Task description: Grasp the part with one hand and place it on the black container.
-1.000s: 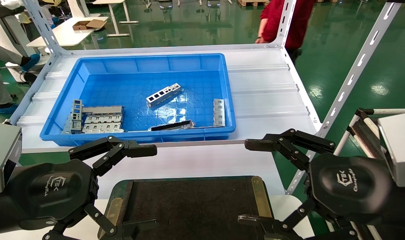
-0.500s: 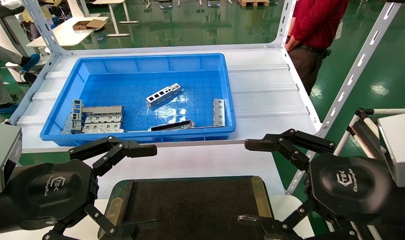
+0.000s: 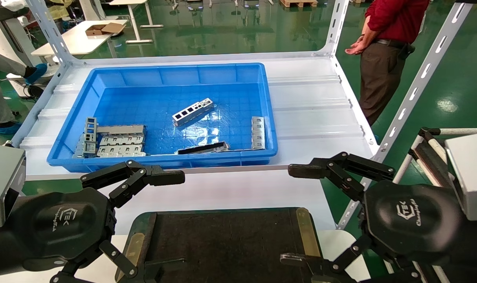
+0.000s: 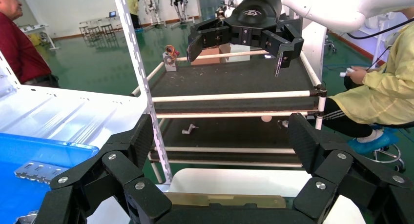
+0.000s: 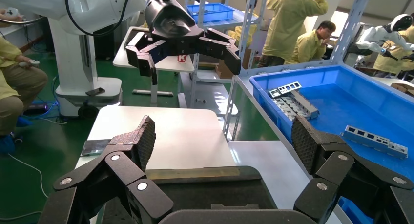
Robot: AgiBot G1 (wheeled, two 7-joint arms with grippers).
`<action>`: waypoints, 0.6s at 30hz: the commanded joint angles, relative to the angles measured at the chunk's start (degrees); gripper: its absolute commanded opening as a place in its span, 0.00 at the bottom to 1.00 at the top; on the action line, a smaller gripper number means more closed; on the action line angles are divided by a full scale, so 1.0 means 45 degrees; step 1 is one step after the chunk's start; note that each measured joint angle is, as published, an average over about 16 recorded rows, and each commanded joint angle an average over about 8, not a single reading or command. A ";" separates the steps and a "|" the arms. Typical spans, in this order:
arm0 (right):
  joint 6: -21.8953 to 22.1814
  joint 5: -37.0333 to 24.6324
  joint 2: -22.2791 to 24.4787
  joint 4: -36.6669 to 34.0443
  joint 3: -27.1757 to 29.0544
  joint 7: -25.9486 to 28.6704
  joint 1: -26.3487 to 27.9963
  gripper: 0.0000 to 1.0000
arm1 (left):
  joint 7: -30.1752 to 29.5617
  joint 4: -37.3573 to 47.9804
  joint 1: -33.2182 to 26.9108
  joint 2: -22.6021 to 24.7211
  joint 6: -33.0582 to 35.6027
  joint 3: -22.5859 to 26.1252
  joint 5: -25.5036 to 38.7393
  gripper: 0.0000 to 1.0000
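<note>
Both grippers hang wide open and empty at the near edge of the work: the left gripper [image 3: 160, 224] and the right gripper [image 3: 301, 214] sit on either side of the black container [image 3: 222, 239], with nothing between their fingers. The wrist views agree, each showing its own spread fingers and the other arm's gripper [image 4: 239, 41] facing it across the container, jaws equally apart.

Ahead of and between the two grippers lies the part [image 3: 192, 111], well beyond both. It rests flat and slanted on the floor of the blue bin [image 3: 167, 70], about mid-bin, clear of its neighbours. The right wrist view shows it too [image 5: 375, 140]. Nearer the grippers, along the bin's front wall, lies a dark long bar [image 3: 203, 148]; a short grey bracket [image 3: 257, 132] stands against the bin's wall on the right gripper's side, and a bunch of stacked grey brackets [image 3: 112, 140] fills the front corner ahead of the left gripper.

The task appears to be at its very start: no part is grasped and the black container is bare. The next move would call for one arm to reach forward over the bin's front wall, turn its jaws across the strip's narrow width to match the slant, and descend without brushing the dark bar. Since the strip lies flat on the floor, the fingertips would probably need to come almost to the plastic to catch its edges.
</note>
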 commanded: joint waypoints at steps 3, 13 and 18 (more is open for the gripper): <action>0.0001 0.0002 0.0001 -0.0003 -0.0003 -0.0002 0.0002 1.00 | 0.0011 0.0006 -0.0009 0.0001 -0.0007 0.0000 0.0013 1.00; -0.0004 0.0004 0.0000 -0.0009 -0.0010 -0.0007 0.0007 1.00 | 0.0252 0.0236 -0.0234 0.0265 -0.0383 0.0115 0.0511 1.00; -0.0002 0.0007 0.0002 -0.0010 -0.0015 -0.0010 0.0008 1.00 | 0.0451 0.0478 -0.0443 0.0524 -0.0727 0.0224 0.0953 1.00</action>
